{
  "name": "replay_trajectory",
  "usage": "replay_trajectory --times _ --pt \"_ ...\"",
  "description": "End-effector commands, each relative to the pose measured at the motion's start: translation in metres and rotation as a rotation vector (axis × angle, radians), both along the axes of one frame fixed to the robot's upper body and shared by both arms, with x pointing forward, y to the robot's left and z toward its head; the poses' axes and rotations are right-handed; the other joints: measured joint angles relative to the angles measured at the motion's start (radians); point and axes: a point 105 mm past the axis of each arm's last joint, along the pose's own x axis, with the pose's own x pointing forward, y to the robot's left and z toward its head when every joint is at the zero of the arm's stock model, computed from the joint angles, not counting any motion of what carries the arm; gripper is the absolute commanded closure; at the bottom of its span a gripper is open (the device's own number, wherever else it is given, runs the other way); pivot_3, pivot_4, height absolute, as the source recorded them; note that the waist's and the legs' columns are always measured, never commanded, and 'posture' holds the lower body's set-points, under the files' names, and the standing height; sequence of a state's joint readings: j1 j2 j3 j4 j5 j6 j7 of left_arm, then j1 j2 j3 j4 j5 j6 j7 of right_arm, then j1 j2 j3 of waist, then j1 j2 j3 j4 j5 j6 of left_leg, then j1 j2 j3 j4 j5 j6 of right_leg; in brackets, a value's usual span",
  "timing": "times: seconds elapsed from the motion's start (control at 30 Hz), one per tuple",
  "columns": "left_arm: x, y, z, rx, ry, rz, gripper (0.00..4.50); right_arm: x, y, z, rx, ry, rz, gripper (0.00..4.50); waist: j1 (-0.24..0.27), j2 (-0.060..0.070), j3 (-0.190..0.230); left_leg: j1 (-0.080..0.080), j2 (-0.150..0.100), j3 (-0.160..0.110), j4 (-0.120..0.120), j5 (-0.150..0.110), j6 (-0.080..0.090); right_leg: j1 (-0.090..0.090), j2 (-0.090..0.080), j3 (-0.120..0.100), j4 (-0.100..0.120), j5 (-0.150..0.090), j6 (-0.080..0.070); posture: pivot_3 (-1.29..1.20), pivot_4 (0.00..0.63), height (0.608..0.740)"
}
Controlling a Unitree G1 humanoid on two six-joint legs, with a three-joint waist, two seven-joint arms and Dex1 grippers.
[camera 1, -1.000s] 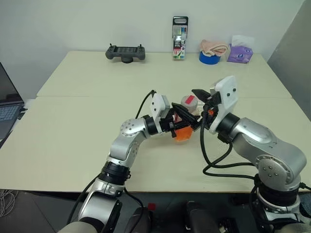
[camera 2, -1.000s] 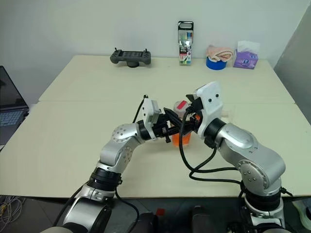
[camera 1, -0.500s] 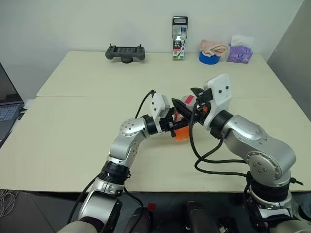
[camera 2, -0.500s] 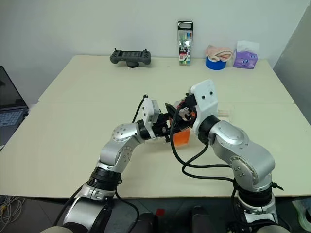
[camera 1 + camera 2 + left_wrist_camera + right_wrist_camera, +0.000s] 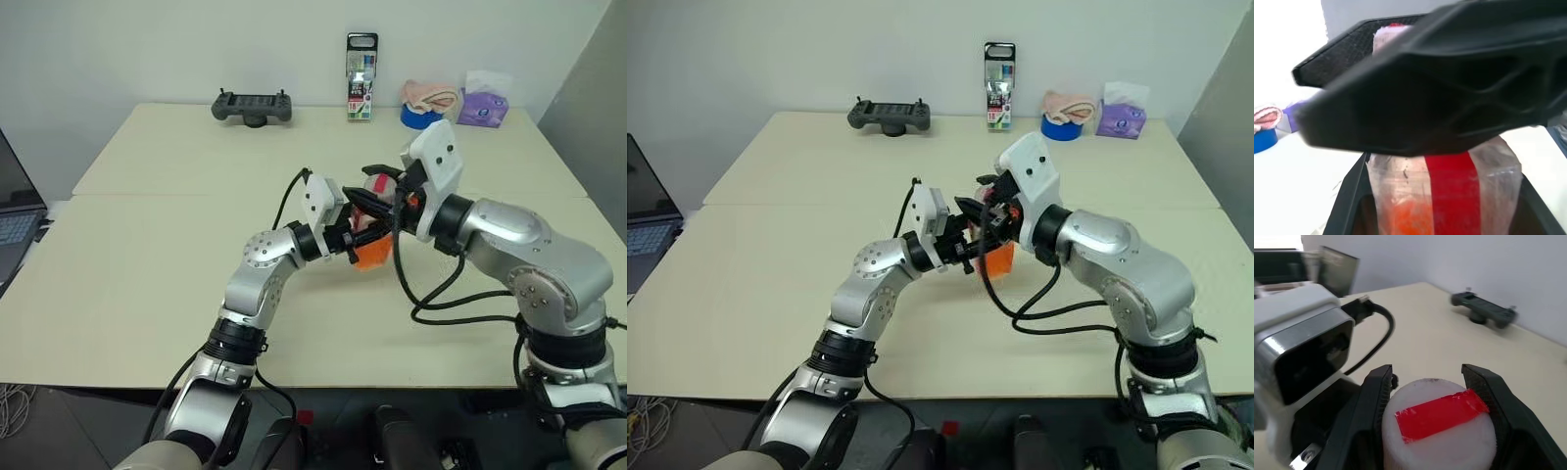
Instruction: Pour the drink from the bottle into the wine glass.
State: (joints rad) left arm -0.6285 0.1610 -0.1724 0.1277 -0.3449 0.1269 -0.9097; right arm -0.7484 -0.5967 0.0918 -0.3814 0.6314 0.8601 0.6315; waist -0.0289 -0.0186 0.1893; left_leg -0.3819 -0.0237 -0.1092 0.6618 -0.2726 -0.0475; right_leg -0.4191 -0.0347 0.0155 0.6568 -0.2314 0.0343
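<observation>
the left gripper [image 5: 359, 235] is pressed shut on the body of the bottle [image 5: 1449, 196], which is held above the table [image 5: 147, 284] between the two arms. in the left wrist view the bottle's clear squarish body and red label strip are seen between the black fingers [image 5: 1347, 196], with the orange-red drink [image 5: 372, 257] low in the bottle. the right gripper [image 5: 1430, 387] is set over the top of the bottle, and its two fingers [image 5: 1374, 396] are seen on either side of the white cap [image 5: 1440, 431] with its red strip, close against it; whether the cap is actually pinched cannot be told.

beyond the grippers, at the far edge of the table, a dark controller [image 5: 253, 106] is seen on the left side. straight beyond them a marker pack [image 5: 361, 78] stands upright. further right a blue tape roll [image 5: 421, 116] with a cloth [image 5: 431, 95] on it lies just beside a purple tissue pack [image 5: 484, 106]. a laptop [image 5: 15, 220] is seen off the table's left side.
</observation>
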Motion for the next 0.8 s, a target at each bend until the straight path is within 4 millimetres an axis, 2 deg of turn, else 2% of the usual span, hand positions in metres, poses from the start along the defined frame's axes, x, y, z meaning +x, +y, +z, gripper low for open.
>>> replay_trajectory --times 0.03,0.2,0.4,0.53,0.63,0.67,0.8 --pt "-0.008 0.003 0.007 0.001 -0.046 -0.029 2.79 -0.034 -0.010 -0.002 -0.102 0.003 0.390 2.53 0.003 0.000 0.000 -0.001 0.000 0.000 0.000 0.000 0.000 0.000 0.000 0.000 -0.001 0.000 0.000 0.00 0.150 0.740" --pt "-0.010 0.003 0.007 0.001 -0.048 -0.028 2.79 -0.014 -0.010 -0.003 -0.135 0.011 0.457 2.53 -0.013 0.000 0.000 0.001 0.001 0.003 0.000 -0.001 0.002 -0.001 -0.001 0.002 0.000 0.000 0.000 0.00 0.150 0.740" --pt "-0.010 0.004 0.009 -0.007 -0.053 -0.010 2.79 0.001 0.004 -0.003 -0.172 -0.014 0.498 2.53 -0.010 0.000 0.000 0.002 0.002 0.000 0.001 -0.001 0.001 -0.002 0.002 0.001 0.004 0.000 0.000 0.00 0.150 0.740" --pt "-0.008 0.006 0.010 -0.008 -0.058 0.003 2.79 -0.001 0.004 0.005 -0.143 0.010 0.517 1.21 -0.002 0.000 0.000 0.001 0.001 0.000 0.001 -0.001 0.001 -0.001 0.000 0.001 0.003 0.000 0.000 0.00 0.150 0.740" --pt "-0.007 0.007 0.009 -0.007 -0.057 0.007 2.79 0.000 0.001 0.007 -0.152 -0.039 0.494 0.14 0.000 0.000 0.000 0.000 0.000 0.000 0.001 -0.001 0.001 -0.002 -0.002 0.001 0.002 0.000 0.000 0.00 0.150 0.740" --pt "-0.007 0.007 0.009 -0.006 -0.057 0.008 2.80 0.001 0.000 0.008 -0.147 -0.042 0.486 0.00 0.000 0.000 0.000 0.000 -0.001 0.000 0.001 -0.001 0.001 -0.002 -0.002 0.001 0.002 0.000 0.000 0.00 0.150 0.740" --pt "-0.007 0.007 0.008 -0.003 -0.055 0.005 2.80 0.002 -0.008 0.010 -0.129 -0.061 0.422 0.00 0.001 0.000 0.000 0.000 -0.001 0.000 0.001 -0.001 0.001 -0.002 -0.003 0.001 0.002 0.001 0.000 0.00 0.150 0.740"
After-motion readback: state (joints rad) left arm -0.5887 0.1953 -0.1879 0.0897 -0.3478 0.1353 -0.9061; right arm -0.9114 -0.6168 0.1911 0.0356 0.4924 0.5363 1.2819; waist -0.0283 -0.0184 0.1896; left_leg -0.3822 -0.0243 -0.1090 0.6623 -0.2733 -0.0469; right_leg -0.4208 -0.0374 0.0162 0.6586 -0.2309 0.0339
